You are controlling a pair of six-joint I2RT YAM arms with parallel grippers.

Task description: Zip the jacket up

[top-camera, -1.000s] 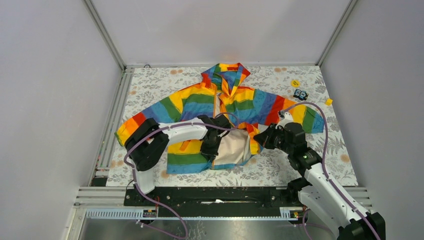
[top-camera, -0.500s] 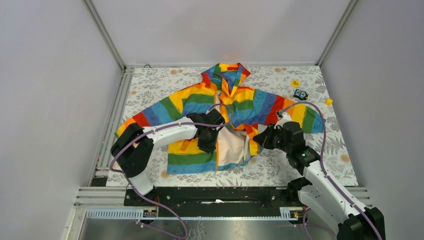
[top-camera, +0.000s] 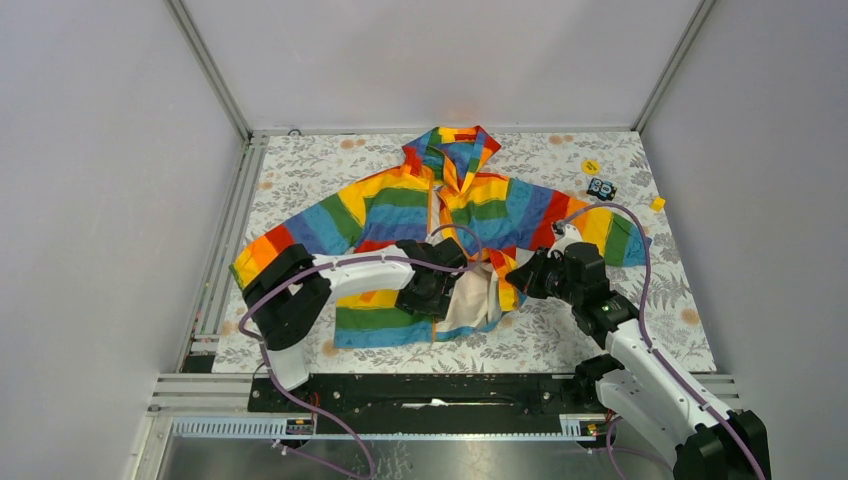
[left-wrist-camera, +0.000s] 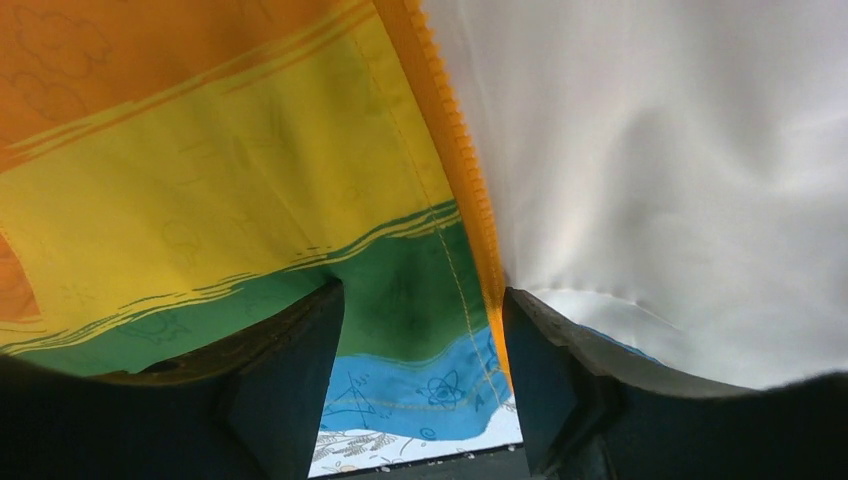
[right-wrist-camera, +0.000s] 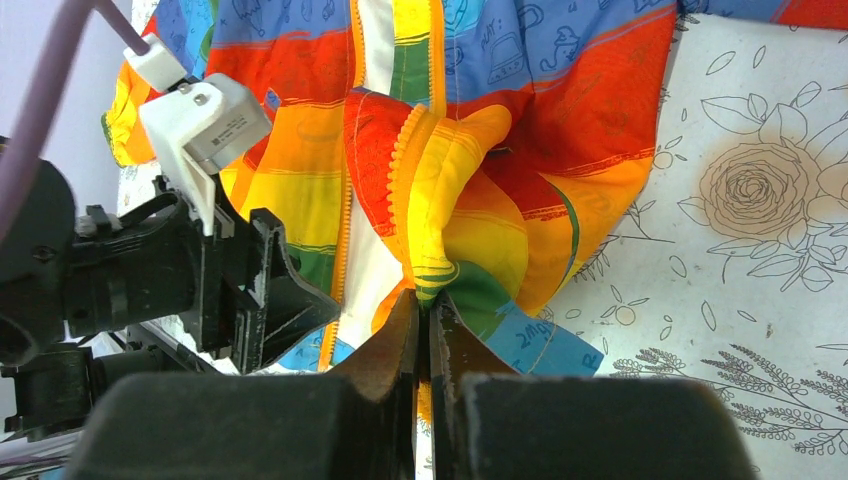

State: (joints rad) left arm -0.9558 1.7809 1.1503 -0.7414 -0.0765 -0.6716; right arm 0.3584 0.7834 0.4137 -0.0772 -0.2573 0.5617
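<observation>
The rainbow-striped jacket (top-camera: pixel 400 205) lies flat on the floral mat, hood toward the back. Its lower front is spread apart, showing white lining (top-camera: pixel 470 300). My left gripper (top-camera: pixel 437 292) hovers open over the left front panel. In the left wrist view, the left gripper (left-wrist-camera: pixel 422 300) straddles the green stripe, and the orange zipper edge (left-wrist-camera: pixel 455 150) runs by the right finger (left-wrist-camera: pixel 545 380). My right gripper (top-camera: pixel 520 277) is shut on the folded-back right front panel. The right wrist view shows the right gripper (right-wrist-camera: pixel 425 305) pinching bunched yellow and green fabric (right-wrist-camera: pixel 450 190).
A small black-and-blue object (top-camera: pixel 601 188), a yellow disc (top-camera: pixel 590 167) and a yellow cube (top-camera: pixel 657 203) lie on the mat (top-camera: pixel 640 310) at the back right. Grey walls enclose the mat. Metal rails (top-camera: pixel 225 240) run along its left and near edges.
My left gripper has opened at the left panel's zipper edge. The right gripper has kept its hold without moving.
</observation>
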